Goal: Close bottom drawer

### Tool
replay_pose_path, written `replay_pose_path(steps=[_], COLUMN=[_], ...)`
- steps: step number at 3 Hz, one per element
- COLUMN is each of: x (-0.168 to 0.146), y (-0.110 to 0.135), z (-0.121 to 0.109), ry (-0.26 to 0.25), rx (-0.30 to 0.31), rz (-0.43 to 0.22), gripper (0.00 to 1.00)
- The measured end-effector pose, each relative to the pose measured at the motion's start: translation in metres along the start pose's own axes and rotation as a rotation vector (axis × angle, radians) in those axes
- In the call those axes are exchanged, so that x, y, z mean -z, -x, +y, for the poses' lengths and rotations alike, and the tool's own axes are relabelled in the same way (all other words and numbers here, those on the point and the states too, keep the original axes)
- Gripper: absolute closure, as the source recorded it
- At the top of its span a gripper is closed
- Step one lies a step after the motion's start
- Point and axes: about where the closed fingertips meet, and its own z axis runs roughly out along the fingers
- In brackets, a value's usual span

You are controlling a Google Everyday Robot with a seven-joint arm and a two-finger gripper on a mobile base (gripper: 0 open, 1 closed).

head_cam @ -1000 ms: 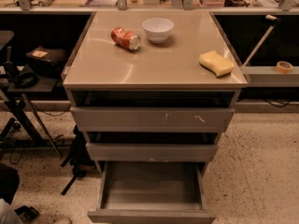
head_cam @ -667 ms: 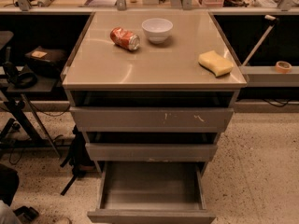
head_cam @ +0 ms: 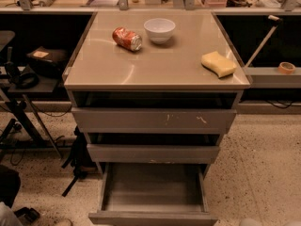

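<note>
The bottom drawer (head_cam: 153, 187) stands pulled well out at the lower centre of the frame, its bare grey tray empty and its flat front panel cut by the bottom edge. The end effector is nowhere in the frame, but it is fully open and holds nothing. The closing step looks not yet begun. The next move would call for bringing the end effector to the front panel and pushing it straight in towards the cabinet.

There are three drawers. The top drawer (head_cam: 153, 120) and the middle drawer (head_cam: 153, 153) sit much further in. On the counter (head_cam: 155, 69) lie three things: one red can (head_cam: 127, 38) on its side, one white bowl (head_cam: 159, 29) and one yellow sponge (head_cam: 218, 63).
</note>
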Motion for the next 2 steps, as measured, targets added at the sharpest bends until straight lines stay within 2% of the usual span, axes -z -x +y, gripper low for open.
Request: replay_pose_path(steps=[1,2], x=[-0.0159,-0.0161], y=[0.0167,0.0166], z=[-0.0358,-0.0356], ry=[0.070,0.071], rx=[0.088,0.088], rz=[-0.021,-0.021], gripper=[0.00,0.00])
